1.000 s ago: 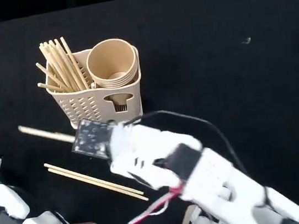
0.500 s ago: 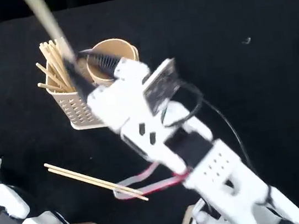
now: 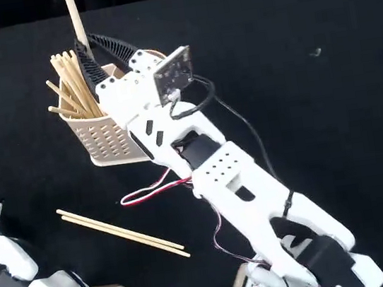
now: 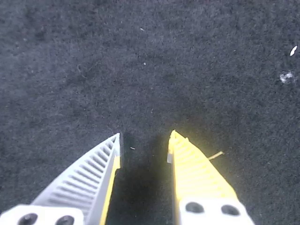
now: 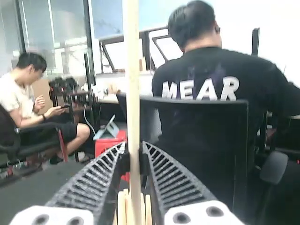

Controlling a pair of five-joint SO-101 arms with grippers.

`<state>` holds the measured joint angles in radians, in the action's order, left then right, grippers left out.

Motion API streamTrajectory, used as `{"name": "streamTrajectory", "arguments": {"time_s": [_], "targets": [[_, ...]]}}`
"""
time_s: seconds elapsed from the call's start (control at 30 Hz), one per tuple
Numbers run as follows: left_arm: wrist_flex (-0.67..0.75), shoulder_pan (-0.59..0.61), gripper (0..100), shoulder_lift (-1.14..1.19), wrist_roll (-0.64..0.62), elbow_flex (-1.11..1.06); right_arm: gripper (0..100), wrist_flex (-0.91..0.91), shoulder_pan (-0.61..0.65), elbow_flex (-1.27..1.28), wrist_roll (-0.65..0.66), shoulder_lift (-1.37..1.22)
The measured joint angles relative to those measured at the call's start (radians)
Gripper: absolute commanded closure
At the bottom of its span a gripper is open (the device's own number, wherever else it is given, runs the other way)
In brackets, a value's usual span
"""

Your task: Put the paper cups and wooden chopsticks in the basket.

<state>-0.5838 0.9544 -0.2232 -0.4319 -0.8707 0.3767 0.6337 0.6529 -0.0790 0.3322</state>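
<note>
High view: black table (image 3: 327, 96); right arm (image 3: 240, 186) stretched over basket (image 3: 108, 137); right gripper (image 3: 84, 41) clamped on one upright chopstick (image 3: 73, 14) above bundle (image 3: 73, 85) inside. Judged: depositing step; next, lower and release. Loose pair (image 3: 122, 232) lying on table, awaiting pickup. Left gripper (image 4: 143, 140) narrowly parted, empty, low over table.

The worktop (image 3: 332, 131) is matt black. The right fingers (image 3: 112, 49) are black with a ribbed lattice. The chopstick (image 3: 76, 20) between them is pale tan wood. So are the chopsticks (image 3: 73, 85) just below them in the cream basket (image 3: 105, 138), which is patterned with rows of small slots. The left fingers (image 4: 89, 180) are ribbed, one grey and one yellow.
</note>
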Motion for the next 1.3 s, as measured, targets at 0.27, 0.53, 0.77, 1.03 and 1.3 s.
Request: {"name": "streamTrajectory", "arguments": {"time_s": [0.27,0.53,0.77,1.03,1.3], "targets": [[0.0,0.0,83,0.0,0.0,0.0,78.6,-0.186,0.0,-0.071,0.0,-0.009],[0.0,0.0,83,0.0,0.0,0.0,78.7,-0.687,0.0,-0.327,0.0,0.003],[0.0,0.0,83,0.0,0.0,0.0,78.7,-1.023,0.025,-0.344,-0.002,0.262],[0.0,-0.002,83,0.0,0.0,0.0,78.3,-1.283,0.281,0.081,0.017,0.534],[0.0,0.0,83,0.0,0.0,0.0,78.6,-0.901,0.397,0.606,0.097,0.446]]}}
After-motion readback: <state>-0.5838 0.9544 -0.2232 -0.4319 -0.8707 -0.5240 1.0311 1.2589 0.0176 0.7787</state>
